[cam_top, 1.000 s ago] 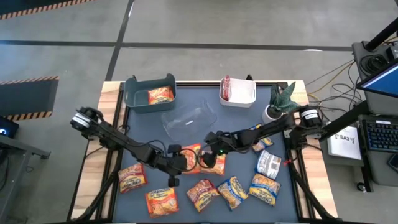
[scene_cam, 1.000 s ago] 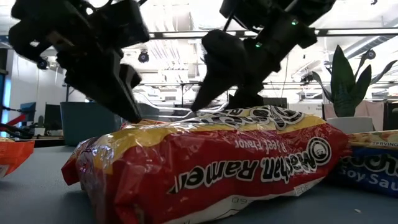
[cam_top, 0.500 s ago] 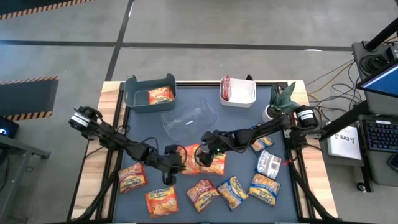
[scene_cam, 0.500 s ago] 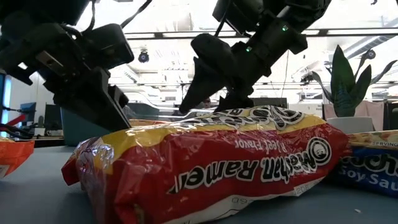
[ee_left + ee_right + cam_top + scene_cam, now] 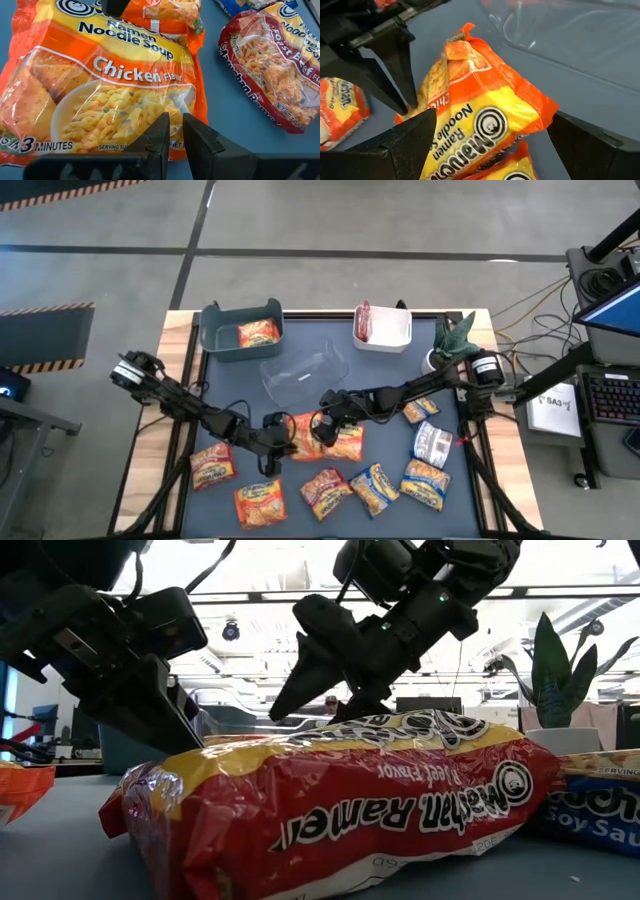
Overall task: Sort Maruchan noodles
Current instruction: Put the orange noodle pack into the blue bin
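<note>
An orange chicken-flavour Maruchan noodle packet (image 5: 306,432) (image 5: 115,85) lies mid-table, its far end (image 5: 466,31) propped up on another packet (image 5: 348,442). My left gripper (image 5: 284,442) (image 5: 174,131) comes slanting down at its left end, fingers nearly together. My right gripper (image 5: 322,424) (image 5: 495,145) stands wide open over the packet's right part, one finger (image 5: 405,147) on each side of it. More packets lie along the near edge. My left gripper, fingers shut with a thin gap, sets its fingertips (image 5: 409,102) on the chicken packet's left end (image 5: 150,107), slanting down from the table's left. The packet lies on the table and on the packet beneath it. My right gripper straddles the packet; I cannot tell whether it touches.
A teal bin (image 5: 240,330) with one orange packet, a white bin (image 5: 382,328) with a red one, and a clear bin (image 5: 305,370) stand at the back. A potted plant (image 5: 450,345) is far right. A red beef packet (image 5: 350,810) fills the low view.
My left gripper has sunk and tipped down onto the chicken packet's left end. My right gripper has gone toward the table's left, over the packet, still wide open.
</note>
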You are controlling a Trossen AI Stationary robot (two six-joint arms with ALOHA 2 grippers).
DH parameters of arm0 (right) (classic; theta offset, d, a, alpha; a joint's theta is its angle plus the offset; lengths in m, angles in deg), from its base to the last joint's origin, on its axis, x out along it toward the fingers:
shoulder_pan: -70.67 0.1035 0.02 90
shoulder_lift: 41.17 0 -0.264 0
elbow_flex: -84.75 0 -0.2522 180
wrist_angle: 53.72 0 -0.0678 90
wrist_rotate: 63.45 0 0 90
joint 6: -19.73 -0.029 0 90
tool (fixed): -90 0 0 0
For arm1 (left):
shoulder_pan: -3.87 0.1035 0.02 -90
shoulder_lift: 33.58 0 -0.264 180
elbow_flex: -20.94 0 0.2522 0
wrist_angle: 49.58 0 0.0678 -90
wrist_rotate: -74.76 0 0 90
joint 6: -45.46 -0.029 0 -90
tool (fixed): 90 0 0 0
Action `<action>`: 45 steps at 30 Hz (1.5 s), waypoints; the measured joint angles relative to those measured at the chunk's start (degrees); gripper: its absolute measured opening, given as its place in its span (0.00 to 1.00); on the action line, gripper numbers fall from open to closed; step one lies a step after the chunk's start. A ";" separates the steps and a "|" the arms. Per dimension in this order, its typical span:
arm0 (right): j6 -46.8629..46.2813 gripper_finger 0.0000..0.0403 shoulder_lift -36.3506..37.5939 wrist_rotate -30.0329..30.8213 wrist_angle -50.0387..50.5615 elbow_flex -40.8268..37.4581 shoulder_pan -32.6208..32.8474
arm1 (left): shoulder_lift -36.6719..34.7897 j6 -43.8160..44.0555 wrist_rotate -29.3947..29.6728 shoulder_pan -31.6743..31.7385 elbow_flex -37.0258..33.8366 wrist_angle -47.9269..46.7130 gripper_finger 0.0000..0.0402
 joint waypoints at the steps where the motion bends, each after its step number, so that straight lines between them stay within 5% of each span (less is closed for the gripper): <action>1: 0.00 0.89 -0.22 0.00 -0.11 0.00 -0.02 | 0.02 0.26 -0.01 -0.01 -0.17 -0.04 0.10; 12: 1.02 0.89 0.15 -1.47 0.39 0.09 -0.34 | -3.23 0.15 -1.69 -0.45 -1.22 2.05 0.10; 19: 2.57 0.89 0.83 -1.45 1.08 0.10 -0.09 | -12.45 15.29 -2.27 -0.43 -1.21 -7.73 0.12; 26: 5.37 0.89 0.83 -1.45 1.25 0.10 0.40 | -16.97 27.72 -3.50 -0.49 -2.29 -13.47 0.33; 31: 6.74 0.89 0.83 -1.43 1.51 0.10 0.40 | -15.59 26.59 6.94 -0.41 -3.61 -13.83 0.56; 35: 7.13 0.89 0.81 -1.43 1.75 0.10 0.40 | -12.71 26.50 7.84 0.51 -4.18 -12.78 0.70; 45: 7.80 0.89 0.81 -1.01 1.99 0.10 0.37 | -1.44 24.29 6.65 1.21 -3.68 3.19 0.76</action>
